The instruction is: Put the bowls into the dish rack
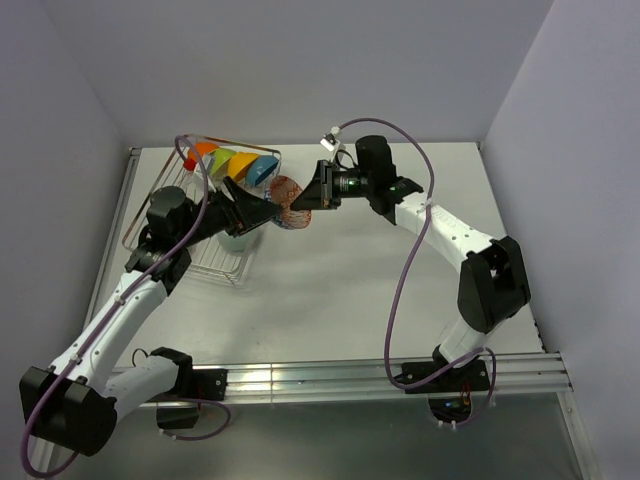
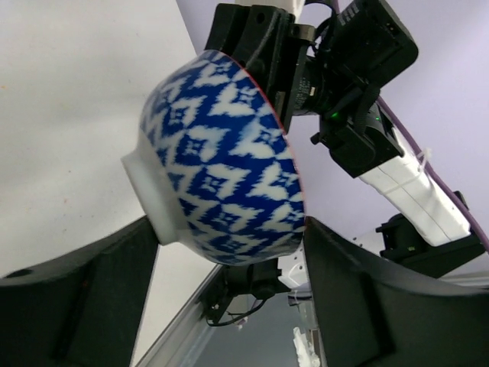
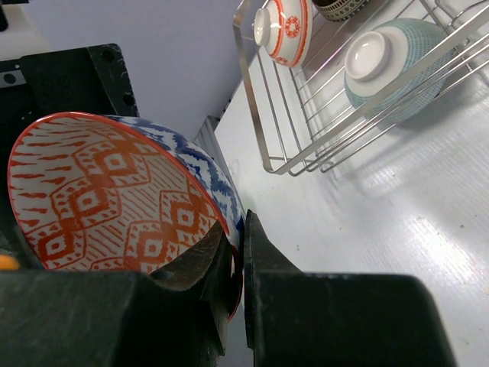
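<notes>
A bowl (image 1: 288,200) with a blue-and-white outside and an orange-patterned inside hangs in the air beside the dish rack (image 1: 205,262). My right gripper (image 1: 306,198) is shut on its rim (image 3: 229,222), one finger inside and one outside. My left gripper (image 2: 229,229) straddles the same bowl (image 2: 221,160): one finger (image 2: 92,283) lies against the white foot and the other against the rim, with no gap showing. Orange (image 1: 205,150), green (image 1: 223,158), yellow (image 1: 243,163) and blue (image 1: 264,169) bowls stand on edge in the rack's far row.
In the right wrist view the rack (image 3: 260,115) also holds a pale teal bowl (image 3: 397,65) and a red-and-white one (image 3: 284,30). Purple cables loop over both arms. Walls close the table at the back and sides.
</notes>
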Motion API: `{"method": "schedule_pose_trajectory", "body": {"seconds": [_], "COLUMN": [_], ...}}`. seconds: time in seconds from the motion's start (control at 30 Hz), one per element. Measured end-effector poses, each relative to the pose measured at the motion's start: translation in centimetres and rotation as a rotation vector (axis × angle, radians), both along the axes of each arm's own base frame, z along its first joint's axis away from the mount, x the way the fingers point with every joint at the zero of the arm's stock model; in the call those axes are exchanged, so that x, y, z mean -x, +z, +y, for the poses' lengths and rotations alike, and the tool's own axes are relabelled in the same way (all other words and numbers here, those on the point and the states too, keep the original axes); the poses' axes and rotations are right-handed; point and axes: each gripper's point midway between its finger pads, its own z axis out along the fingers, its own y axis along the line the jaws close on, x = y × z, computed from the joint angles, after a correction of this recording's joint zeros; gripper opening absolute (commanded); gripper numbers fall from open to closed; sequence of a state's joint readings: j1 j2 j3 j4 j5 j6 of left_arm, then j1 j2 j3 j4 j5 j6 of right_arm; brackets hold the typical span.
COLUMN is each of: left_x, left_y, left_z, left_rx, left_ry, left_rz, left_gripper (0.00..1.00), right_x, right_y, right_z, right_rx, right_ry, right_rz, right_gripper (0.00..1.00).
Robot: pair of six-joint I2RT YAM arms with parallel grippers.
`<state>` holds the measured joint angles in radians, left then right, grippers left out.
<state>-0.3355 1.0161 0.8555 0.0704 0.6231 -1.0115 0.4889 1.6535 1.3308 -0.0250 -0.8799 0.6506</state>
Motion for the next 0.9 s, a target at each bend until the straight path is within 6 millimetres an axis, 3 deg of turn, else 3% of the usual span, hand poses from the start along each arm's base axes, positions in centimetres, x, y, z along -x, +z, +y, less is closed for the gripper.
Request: {"method": "schedule_pose_trajectory", "body": {"seconds": [0.07,0.17,0.2,0.27,0.3,0.33,0.4,0.43,0.47,0.53,0.57,0.67,0.9], "left_x": [-0.2,-0.3,-0.4,-0.4,-0.4,-0.5,-0.5,-0.6,-0.7,-1.0,-1.3,-2.2,-3.6], "left_y": [-0.2,-0.2,-0.2,-0.2,-0.2,-0.2,-0.1,-0.1,-0.1,-0.3,-0.4,-0.7,-2.6], "left_z": [0.0,0.0,0.0,0.1,0.1,0.1,0.1,0.2,0.4,0.9,1.2,2.5,6.6], "left_rx": [-0.003,-0.002,-0.003,-0.004,-0.005,-0.006,-0.006,-0.006,-0.003,-0.003,-0.002,-0.002,-0.076], "left_ry": [0.005,0.011,0.013,0.016,0.017,0.019,0.023,0.026,0.033,0.048,0.061,0.110,0.261], "left_rz": [0.008,0.010,0.009,0.008,0.008,0.010,0.011,0.012,0.016,0.027,0.038,0.061,0.110], "left_gripper": [0.69,0.46,0.28,0.13,0.00,0.00,0.00,0.00,0.00,0.00,0.00,0.00,0.00], "right_x": [0.0,-0.2,-0.2,-0.2,-0.3,-0.3,-0.4,-0.5,-0.5,-0.5,-0.5,-0.5,-1.3], "right_y": [0.0,-0.2,-0.1,-0.1,-0.1,-0.1,-0.1,0.0,0.0,0.0,0.0,0.1,0.9], "right_z": [0.0,0.0,0.0,0.0,0.0,0.0,0.1,0.2,0.2,0.4,0.5,0.4,-0.2], "right_rx": [0.004,0.011,0.011,0.013,0.013,0.015,0.018,0.018,0.019,0.025,0.029,0.042,0.047], "right_ry": [0.000,-0.009,-0.009,-0.008,-0.008,-0.007,-0.004,-0.003,0.000,0.003,0.001,-0.004,-0.030], "right_rz": [0.002,-0.002,-0.003,-0.003,-0.004,-0.002,0.002,0.004,0.008,0.009,0.010,0.007,-0.004], "right_gripper": [0.00,0.00,0.00,0.00,0.00,0.02,0.15,0.24,0.43,0.57,0.70,0.85,0.90]}}
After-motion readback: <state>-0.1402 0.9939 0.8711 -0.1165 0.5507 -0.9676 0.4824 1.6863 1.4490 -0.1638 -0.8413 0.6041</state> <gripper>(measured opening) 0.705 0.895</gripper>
